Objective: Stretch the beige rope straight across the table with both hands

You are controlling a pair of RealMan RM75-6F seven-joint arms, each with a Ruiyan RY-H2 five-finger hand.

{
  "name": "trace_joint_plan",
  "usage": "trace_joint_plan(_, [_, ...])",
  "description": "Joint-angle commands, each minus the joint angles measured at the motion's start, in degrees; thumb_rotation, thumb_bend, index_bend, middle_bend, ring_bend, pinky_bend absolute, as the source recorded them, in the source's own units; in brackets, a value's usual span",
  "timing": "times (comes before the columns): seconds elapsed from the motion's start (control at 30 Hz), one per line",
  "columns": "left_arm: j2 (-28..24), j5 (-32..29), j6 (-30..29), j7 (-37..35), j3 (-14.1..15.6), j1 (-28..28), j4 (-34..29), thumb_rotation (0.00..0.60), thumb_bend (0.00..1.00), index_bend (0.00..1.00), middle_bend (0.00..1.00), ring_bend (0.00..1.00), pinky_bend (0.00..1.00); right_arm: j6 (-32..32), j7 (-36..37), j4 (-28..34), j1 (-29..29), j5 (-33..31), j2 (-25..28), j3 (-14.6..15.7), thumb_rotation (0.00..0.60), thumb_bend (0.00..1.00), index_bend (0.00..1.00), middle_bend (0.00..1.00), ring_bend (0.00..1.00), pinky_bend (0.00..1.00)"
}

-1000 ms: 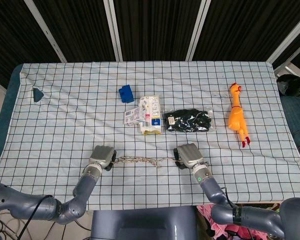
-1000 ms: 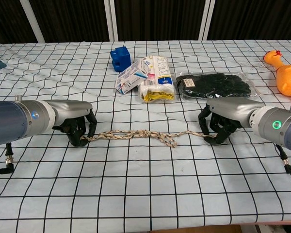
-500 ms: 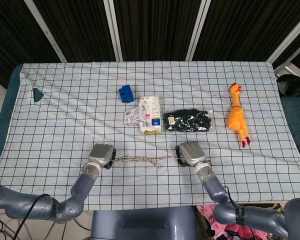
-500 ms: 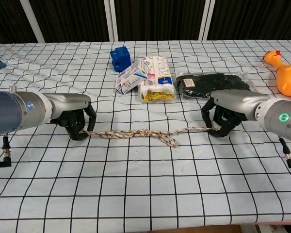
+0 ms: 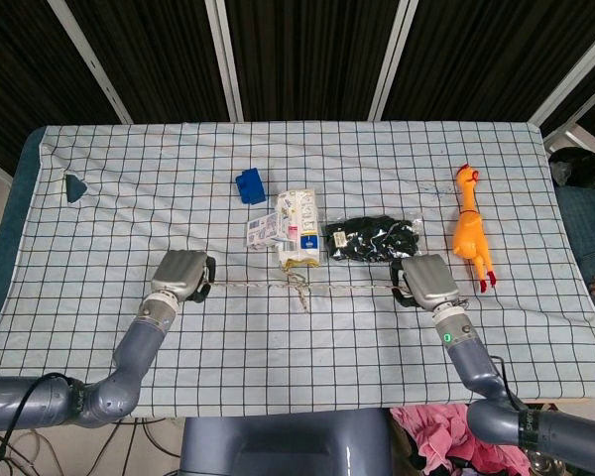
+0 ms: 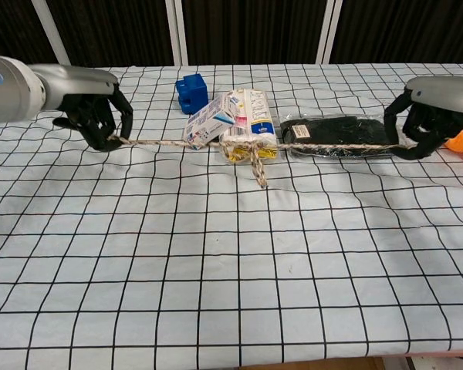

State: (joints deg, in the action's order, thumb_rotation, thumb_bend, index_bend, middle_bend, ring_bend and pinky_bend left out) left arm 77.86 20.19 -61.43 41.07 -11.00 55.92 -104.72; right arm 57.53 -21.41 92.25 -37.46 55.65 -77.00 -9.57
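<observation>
Dark curtains hang behind the bench (image 5: pixel 99 327), which is covered with a pale grid-checked cloth. I hold the beige rope (image 6: pixel 324 146) by both ends: my left hand (image 5: pixel 179 275) is clenched around one end, my right hand (image 5: pixel 425 281) is clenched around the other, and the two are well apart so the line between them runs nearly straight across the bench. In the chest view the rope looks lifted off the cloth, passing in front of the small white carton (image 6: pixel 208 127), the yellow-and-white packet (image 6: pixel 247 123) and the black bagged item (image 6: pixel 339 131); I judge that height is what lets it clear them. A knotted tail (image 6: pixel 258 168) hangs down near the middle, so the rope is taut but not yet one clean line. The blue block (image 6: pixel 191 91) sits behind the carton, the rubber chicken (image 5: pixel 470 230) lies just beyond my right hand, and a small dark wedge (image 5: pixel 74 186) rests near the far left corner. The stretch is still well under way; pulling harder might tighten that knot.
</observation>
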Motion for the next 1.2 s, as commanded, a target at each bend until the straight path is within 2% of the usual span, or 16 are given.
trace_joint_plan(0.03, [-5.46, 2.11, -1.31, -0.49, 0.5, -1.54, -3.11, 0.6, 0.45, 0.61, 0.82, 0.85, 0.9, 1.02, 1.21, 1.31, 2.04, 1.29, 4.4, 0.8, 0.6, 0.41, 0.63, 0.87, 0.99, 0.93])
trace_joint_plan(0.2, [-11.48, 4.42, 0.44, -3.57, 1.4, -3.92, -5.54, 0.6, 0.45, 0.61, 0.82, 0.85, 0.9, 0.55, 3.3, 0.81, 4.16, 1.81, 8.7, 2.14, 0.6, 0.41, 0.63, 0.87, 0.99, 0.93])
trace_joint_plan(0.37, [-14.32, 7.06, 3.34, -8.0, 1.81, -5.87, -3.69, 0.6, 0.45, 0.62, 0.83, 0.85, 0.9, 1.39, 7.04, -0.55, 6.31, 2.44, 10.92, 2.12, 0.6, 0.41, 0.64, 0.88, 0.99, 0.93])
trace_joint_plan(0.53, [-14.01, 10.26, 2.9, -10.22, 3.31, -7.83, -1.26, 0.6, 0.45, 0.62, 0.82, 0.85, 0.9, 1.23, 10.92, -3.45, 8.07, 2.74, 11.56, 2.11, 0.6, 0.41, 0.64, 0.88, 0.99, 0.93])
trace_joint_plan(0.97, [-12.35, 11.7, 9.06, -16.03, 5.34, -10.01, 5.94, 0.6, 0.45, 0.62, 0.82, 0.85, 0.9, 0.04, 16.37, -7.33, 10.75, 4.89, 12.08, 2.64, 0.6, 0.41, 0.64, 0.88, 0.99, 0.93])
trace_joint_plan(1.2, [-9.36, 18.38, 11.81, -20.98, 6.67, -12.4, 11.42, 0.6, 0.45, 0.62, 0.82, 0.85, 0.9, -0.96, 16.97, -8.64, 11.59, 5.48, 11.26, 3.35, 0.6, 0.41, 0.64, 0.88, 0.99, 0.93])
